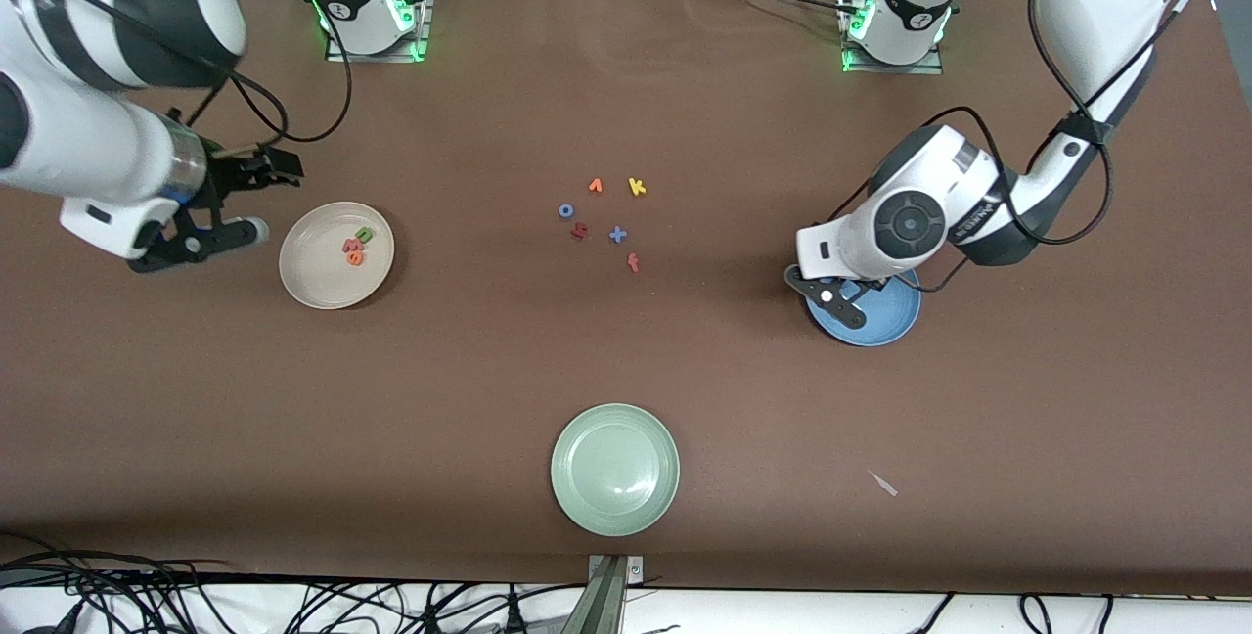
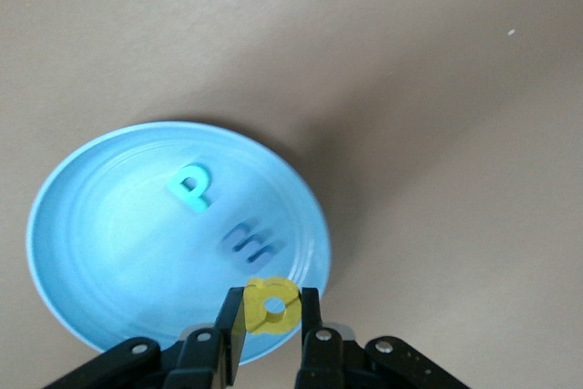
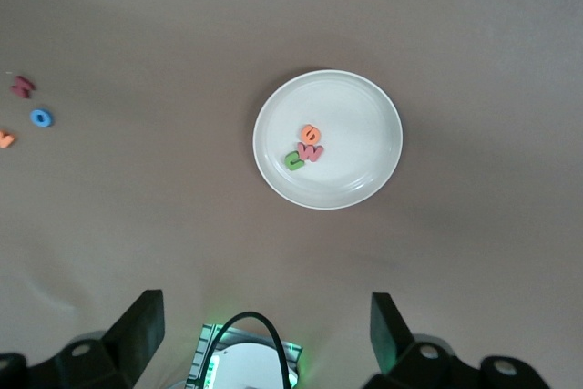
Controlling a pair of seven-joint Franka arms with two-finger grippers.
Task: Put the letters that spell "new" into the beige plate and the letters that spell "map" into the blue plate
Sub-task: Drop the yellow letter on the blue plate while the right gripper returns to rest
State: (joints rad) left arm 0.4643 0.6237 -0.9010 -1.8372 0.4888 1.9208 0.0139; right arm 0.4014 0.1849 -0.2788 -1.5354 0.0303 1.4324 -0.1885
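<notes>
- Yellow "a" [image 2: 271, 307] clamped in left gripper [image 2: 272, 327] over blue plate [image 2: 73, 225]; plate partly hidden by arm in front view.
- Right gripper [image 3: 266, 325] wide apart, moving beside beige plate [image 3: 364, 107].

Two glossy white jointed robot arms with dark grey bands, black looping cables, green-lit bases on metal plates, red buttons, black two-finger grippers with silver screws

teal foam letter [image 2: 191, 188]: reads "p", lying in the blue plate [image 2: 91, 252]
blue foam letter [image 2: 249, 243]: "m", same plate
yellow foam letter [image 1: 637, 187]: "k", on the bench [image 1: 626, 370]
blue foam letter on bench [image 1: 618, 235]: "x"
left arm's wrist print: too small to read
</notes>
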